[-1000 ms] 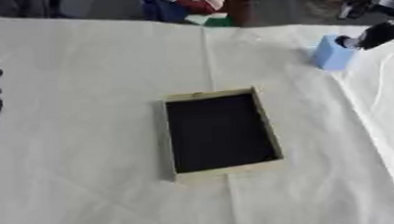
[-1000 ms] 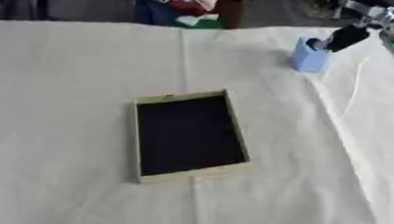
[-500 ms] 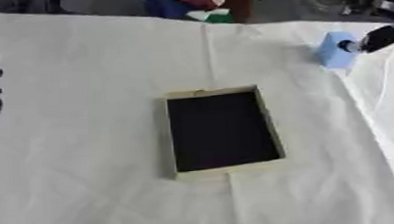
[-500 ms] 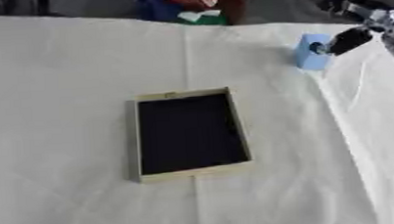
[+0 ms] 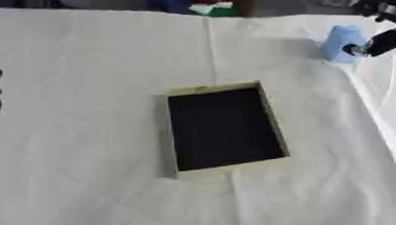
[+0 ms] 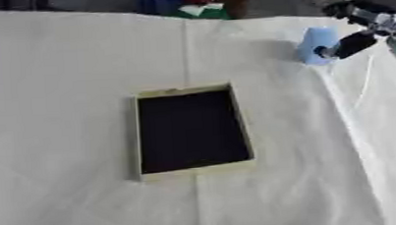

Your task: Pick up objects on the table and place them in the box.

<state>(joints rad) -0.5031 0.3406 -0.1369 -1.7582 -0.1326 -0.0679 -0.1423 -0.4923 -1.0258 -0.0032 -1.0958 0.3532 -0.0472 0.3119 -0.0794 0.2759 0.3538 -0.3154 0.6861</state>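
- Right hand (image 6: 352, 43) at far right of table (image 6: 61, 68), dark fingertip touching the side of the blue block (image 6: 316, 45); can't tell if fingers are apart or closed round it.
- Left hand: dark fingers in view at the far left edge.
- Block stands upright on the cloth near the far right edge, well apart from the box (image 6: 191, 129). Box is mid-table, nothing visible inside.
- Risk: contact looks one-sided, so a push could tip the block over or slide it off toward the table edge.
- Risk: block looks soft, maybe sponge or foam; a squeeze could deform it and let it slip on the lift.
- Risk: cloth is creased and loose, so dragging the block may bunch it.
- Risk: long carry to the box; low walls could be clipped on the drop.
- Materials: block pale blue, flat-faced, matte; box rectangular, shallow, pale tan rim, black floor; cloth cream, wrinkled.
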